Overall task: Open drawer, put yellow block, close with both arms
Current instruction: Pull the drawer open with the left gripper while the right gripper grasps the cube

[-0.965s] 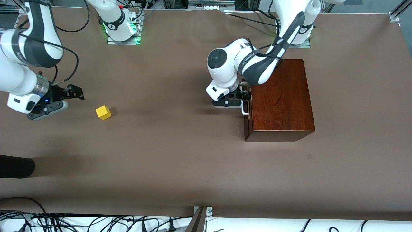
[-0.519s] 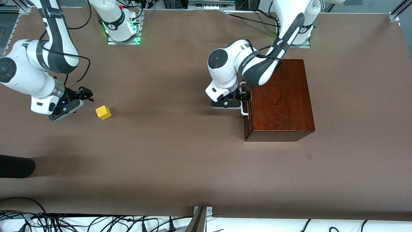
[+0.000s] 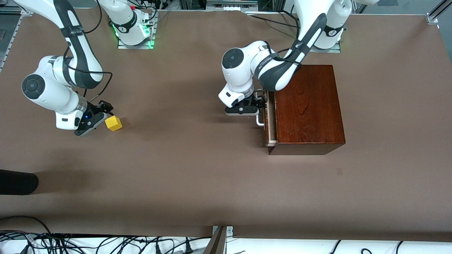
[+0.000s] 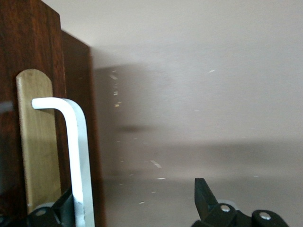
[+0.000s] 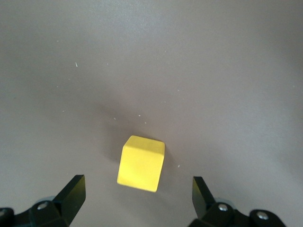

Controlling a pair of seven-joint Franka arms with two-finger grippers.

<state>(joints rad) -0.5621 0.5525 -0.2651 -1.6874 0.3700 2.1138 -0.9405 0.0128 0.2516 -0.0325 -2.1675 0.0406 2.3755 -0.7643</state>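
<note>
The yellow block (image 3: 113, 123) lies on the brown table toward the right arm's end. My right gripper (image 3: 104, 113) is still well above the table, short of it, open, and in the right wrist view the block (image 5: 141, 163) sits just ahead of the gap between the two fingers of that gripper (image 5: 137, 187). The dark wooden box (image 3: 307, 106) stands toward the left arm's end. Its drawer (image 3: 270, 123) is out a small way, with a pale strip of tray showing. My left gripper (image 3: 262, 104) is open at the white handle (image 4: 75, 156), with one finger (image 4: 47, 215) between the handle and the drawer front.
A black object (image 3: 17, 181) lies at the table edge near the front camera, at the right arm's end. Cables run along that front edge. The right arm's base (image 3: 134, 31) glows green.
My right gripper has moved across the table and down toward the yellow block. My left gripper has drawn the handle away from the box, and the drawer has come out a little.
</note>
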